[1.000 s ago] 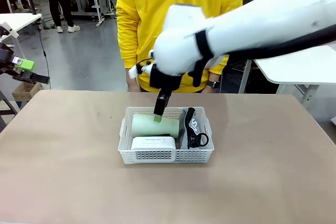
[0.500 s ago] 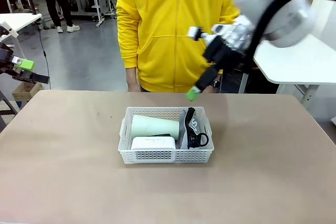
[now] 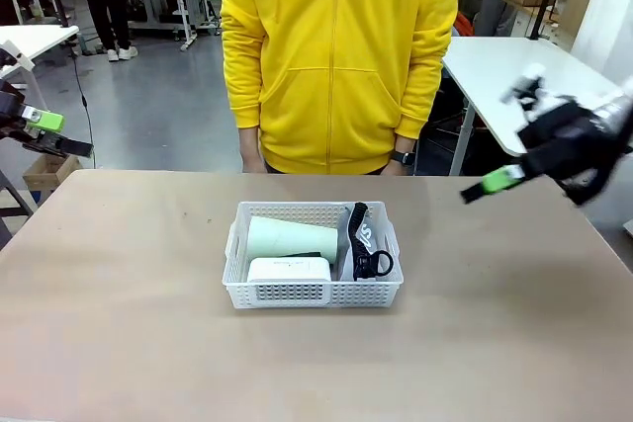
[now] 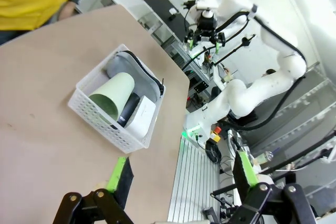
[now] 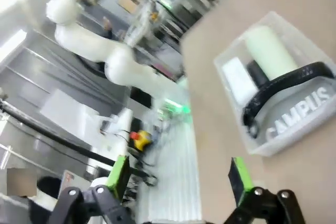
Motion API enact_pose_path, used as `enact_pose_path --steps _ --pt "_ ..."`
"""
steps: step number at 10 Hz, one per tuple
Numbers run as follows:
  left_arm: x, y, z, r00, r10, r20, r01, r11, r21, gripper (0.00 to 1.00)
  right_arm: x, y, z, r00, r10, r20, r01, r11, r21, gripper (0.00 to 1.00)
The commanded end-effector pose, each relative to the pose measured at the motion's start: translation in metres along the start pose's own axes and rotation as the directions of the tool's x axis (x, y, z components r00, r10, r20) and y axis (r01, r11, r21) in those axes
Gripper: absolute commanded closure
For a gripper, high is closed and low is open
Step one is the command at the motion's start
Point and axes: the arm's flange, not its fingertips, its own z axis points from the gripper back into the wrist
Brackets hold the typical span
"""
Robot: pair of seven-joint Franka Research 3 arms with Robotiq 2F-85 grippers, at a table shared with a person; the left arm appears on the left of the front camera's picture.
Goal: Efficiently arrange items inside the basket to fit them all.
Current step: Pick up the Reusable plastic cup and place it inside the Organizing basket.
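With the cup (image 3: pixel 290 237), white device (image 3: pixel 288 270) and pouch (image 3: pixel 361 239) packed in the basket (image 3: pixel 313 292), keep your spread, empty right gripper (image 3: pixel 492 184) high while pulling clear.

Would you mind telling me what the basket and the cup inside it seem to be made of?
Basket: apparently white moulded plastic, judging by its perforated lattice walls and handle slots. Cup: pale green and matte, likely paper or plastic; the look leaves that open.
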Motion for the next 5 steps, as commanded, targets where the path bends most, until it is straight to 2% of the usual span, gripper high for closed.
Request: enact_pose_path --steps 1,2,3,4,5 --pt "-0.001 -0.002 -0.001 1.000 0.001 -0.007 -0.001 1.000 0.004 0.00 -0.036 -0.031 0.028 0.953 -0.109 0.283 0.048 0.976 0.214 0.00" --pt "-0.001 -0.002 -0.001 1.000 0.001 -0.007 -0.001 1.000 0.004 0.00 -0.059 -0.048 0.040 0.847 -0.274 0.456 0.158 0.948 0.276 0.00" --pt "-0.001 -0.002 -0.001 1.000 0.001 -0.007 -0.001 1.000 0.004 0.00 -0.081 -0.063 0.046 0.724 -0.376 0.578 0.224 0.921 0.319 0.00" --pt "-0.001 -0.002 -0.001 1.000 0.001 -0.007 -0.001 1.000 0.004 0.00 -0.102 -0.077 0.048 0.593 -0.481 0.645 0.328 0.876 0.353 0.00" --pt "-0.001 -0.002 -0.001 1.000 0.001 -0.007 -0.001 1.000 0.004 0.00 -0.116 -0.084 0.046 0.567 -0.474 0.674 0.393 0.875 0.284 0.00"
